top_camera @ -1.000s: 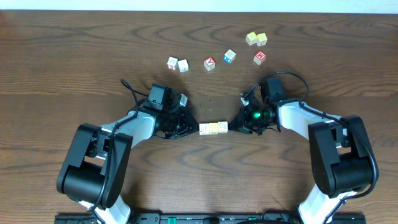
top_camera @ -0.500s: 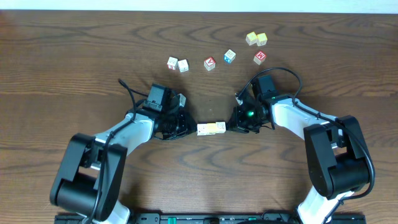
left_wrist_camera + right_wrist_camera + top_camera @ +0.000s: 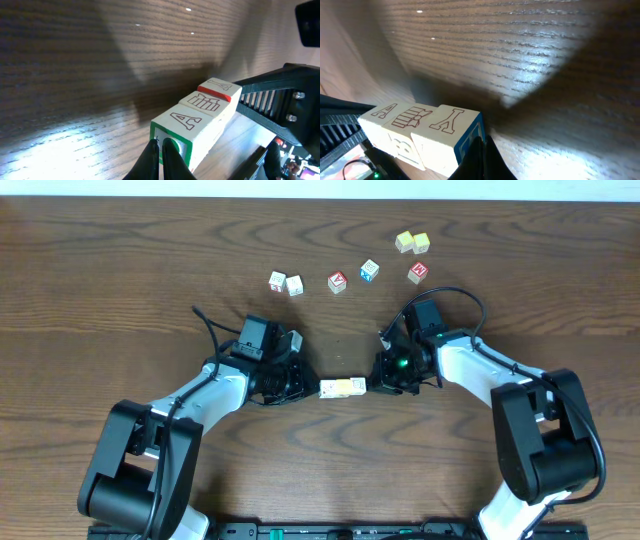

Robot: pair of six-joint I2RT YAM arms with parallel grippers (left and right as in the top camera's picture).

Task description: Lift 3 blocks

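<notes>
Three blocks are sitting end to end in one row at the centre of the overhead frame, over the wood tabletop. The left pincer is pressing on the row's left end and the right pincer on its right end. Both are clenched tight with nothing between the fingers, squeezing the row from outside.

Overhead is showing the tops only as pale, two whitish and one yellowish, no print readable. The wrist views are giving the detail:
- **Left wrist:** is showing an outlined "A" on the nearest block with a green border on its end face, a line drawing I can't make out on the middle block, and a red edge on the far block.
- **Right wrist:** is showing the opposite end, with a blue-bordered end face and a letter like an upside-down Y on top.

Can't tell whether the row is touching the tabletop or hanging just off it.

Only overhead is showing the loose cubes across the upper middle, red and blue letters unreadable, and the yellow-green pair at upper right.
</notes>
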